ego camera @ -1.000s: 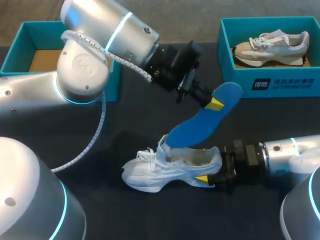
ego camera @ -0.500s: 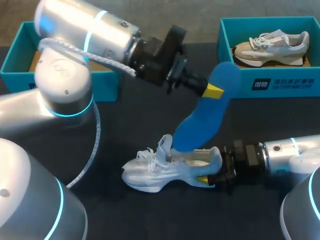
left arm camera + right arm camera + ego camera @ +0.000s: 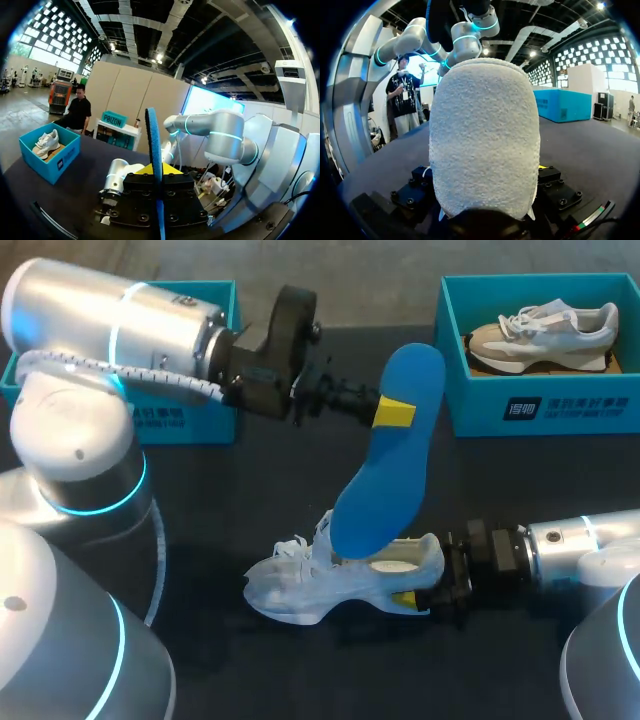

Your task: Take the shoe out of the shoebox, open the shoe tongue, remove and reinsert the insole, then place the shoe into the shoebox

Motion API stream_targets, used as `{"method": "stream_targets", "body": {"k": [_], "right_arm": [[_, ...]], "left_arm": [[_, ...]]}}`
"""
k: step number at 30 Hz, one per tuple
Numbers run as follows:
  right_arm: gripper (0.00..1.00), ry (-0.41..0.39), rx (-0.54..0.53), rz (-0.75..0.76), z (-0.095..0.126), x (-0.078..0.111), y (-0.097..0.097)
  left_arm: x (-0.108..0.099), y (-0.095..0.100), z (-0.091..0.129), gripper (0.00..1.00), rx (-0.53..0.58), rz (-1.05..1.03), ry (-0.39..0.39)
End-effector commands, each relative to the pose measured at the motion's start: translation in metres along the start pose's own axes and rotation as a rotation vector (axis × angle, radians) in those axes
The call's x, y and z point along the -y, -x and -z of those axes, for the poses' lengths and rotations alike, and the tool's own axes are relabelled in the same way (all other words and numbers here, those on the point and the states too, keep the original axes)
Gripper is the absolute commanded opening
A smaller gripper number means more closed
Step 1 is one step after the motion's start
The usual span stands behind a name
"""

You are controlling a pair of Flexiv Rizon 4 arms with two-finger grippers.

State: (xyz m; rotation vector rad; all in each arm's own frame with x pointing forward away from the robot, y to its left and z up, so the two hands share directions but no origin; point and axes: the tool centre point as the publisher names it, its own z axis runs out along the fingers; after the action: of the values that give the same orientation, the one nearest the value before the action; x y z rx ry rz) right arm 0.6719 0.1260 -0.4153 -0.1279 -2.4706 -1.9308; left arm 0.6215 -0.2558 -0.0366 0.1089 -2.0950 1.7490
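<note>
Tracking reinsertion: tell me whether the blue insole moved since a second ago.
Yes. The blue insole swung upright, its top away from the right shoebox.

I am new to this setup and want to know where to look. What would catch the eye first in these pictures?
The blue insole stands out most: the left gripper holds it nearly upright, its lower end in the air above the white shoe. The right gripper grips that shoe's heel, and a second shoe lies in the teal box at the far right.
</note>
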Motion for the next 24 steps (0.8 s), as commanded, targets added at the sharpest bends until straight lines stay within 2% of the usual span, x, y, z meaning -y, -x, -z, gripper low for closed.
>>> {"method": "stream_targets", "body": {"k": [1, 4, 12, 17, 21, 23, 24], "right_arm": [[0.00, -0.003, 0.002, 0.000, 0.000, 0.002, 0.000], [0.00, -0.003, 0.002, 0.000, 0.000, 0.002, 0.000], [0.00, -0.003, 0.002, 0.000, 0.000, 0.002, 0.000], [0.00, -0.003, 0.002, 0.000, 0.000, 0.002, 0.000], [0.00, -0.003, 0.002, 0.000, 0.000, 0.002, 0.000], [0.00, -0.003, 0.002, 0.000, 0.000, 0.002, 0.000], [0.00, -0.003, 0.002, 0.000, 0.000, 0.002, 0.000]], "left_arm": [[-0.003, -0.002, 0.000, 0.00, 0.006, -0.001, -0.010], [-0.002, -0.003, 0.000, 0.00, -0.007, 0.001, -0.023], [0.025, -0.021, 0.021, 0.00, -0.047, 0.052, -0.159], [0.039, -0.034, 0.030, 0.00, -0.021, 0.133, -0.213], [0.046, -0.045, 0.035, 0.00, -0.043, 0.201, -0.226], [0.047, -0.051, 0.037, 0.00, -0.035, 0.245, -0.190], [0.047, -0.055, 0.037, 0.00, -0.004, 0.234, -0.141]]}}
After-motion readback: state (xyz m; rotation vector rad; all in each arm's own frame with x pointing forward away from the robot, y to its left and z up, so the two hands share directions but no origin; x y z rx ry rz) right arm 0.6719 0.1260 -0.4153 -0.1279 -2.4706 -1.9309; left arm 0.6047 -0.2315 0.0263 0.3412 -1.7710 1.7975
